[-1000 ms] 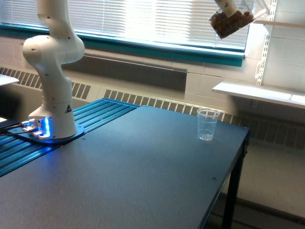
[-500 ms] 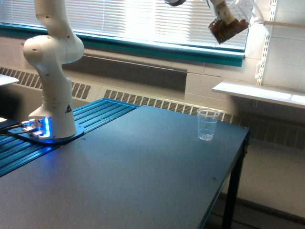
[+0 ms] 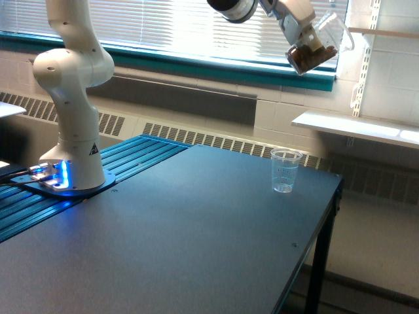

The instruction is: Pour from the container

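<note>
- Slatted window blinds (image 3: 196, 26) and a teal sill run along the far wall, with white wall shelves (image 3: 357, 127) at the exterior view's right; a dark, matte tabletop (image 3: 196, 242) fills the near ground.
- White, jointed robot arm (image 3: 69, 85) stands on its base at the table's left edge, blue lights glowing at the foot. Its upper links leave the picture and re-enter at top centre.
- Gripper (image 3: 302, 27) hangs high over the table's far right side, pinching the clear, rounded glass-like container with an open rim (image 3: 315, 47). Fingers are largely masked by the glass, but the container is plainly carried by them.
- Container is tilted, open mouth toward the exterior view's right. A brown, lumpy, dry-looking fill sits in its lower part. Nothing is seen falling from it.
- Small, tapered clear plastic cup with a rim (image 3: 285, 171) stands upright near the table's far right edge, with nothing visible inside.
- Judgement: the cup is set as the receiver, with open table around it for clearance. The container is well above it and a little to the right, so the pour has not begun; height and tilt suggest an approach pose.
</note>
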You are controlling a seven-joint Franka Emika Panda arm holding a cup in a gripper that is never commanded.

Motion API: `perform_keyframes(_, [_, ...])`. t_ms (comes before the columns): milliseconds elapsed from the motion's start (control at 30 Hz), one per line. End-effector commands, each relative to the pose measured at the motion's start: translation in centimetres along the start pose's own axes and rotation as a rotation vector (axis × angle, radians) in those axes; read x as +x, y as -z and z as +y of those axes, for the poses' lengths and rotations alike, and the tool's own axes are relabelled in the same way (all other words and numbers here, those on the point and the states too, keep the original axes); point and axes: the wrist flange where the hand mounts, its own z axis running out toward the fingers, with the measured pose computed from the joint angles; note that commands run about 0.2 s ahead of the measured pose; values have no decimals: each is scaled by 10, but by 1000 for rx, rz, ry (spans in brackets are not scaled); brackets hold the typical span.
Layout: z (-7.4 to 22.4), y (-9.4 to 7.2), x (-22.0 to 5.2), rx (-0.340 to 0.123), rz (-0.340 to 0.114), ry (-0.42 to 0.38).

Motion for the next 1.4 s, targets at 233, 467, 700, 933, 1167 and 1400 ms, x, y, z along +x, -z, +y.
perform_keyframes(233, [-50,5,-51,64,-18,120])
perform_keyframes(467, [-61,-2,-83,71,-52,164])
perform_keyframes(700, [-66,-9,-112,61,-89,208])
perform_keyframes(933, [-65,-17,-138,50,-118,240])
perform_keyframes(1167, [-65,-24,-161,37,-145,268])
perform_keyframes(1400, [-65,-31,-182,14,-173,300])
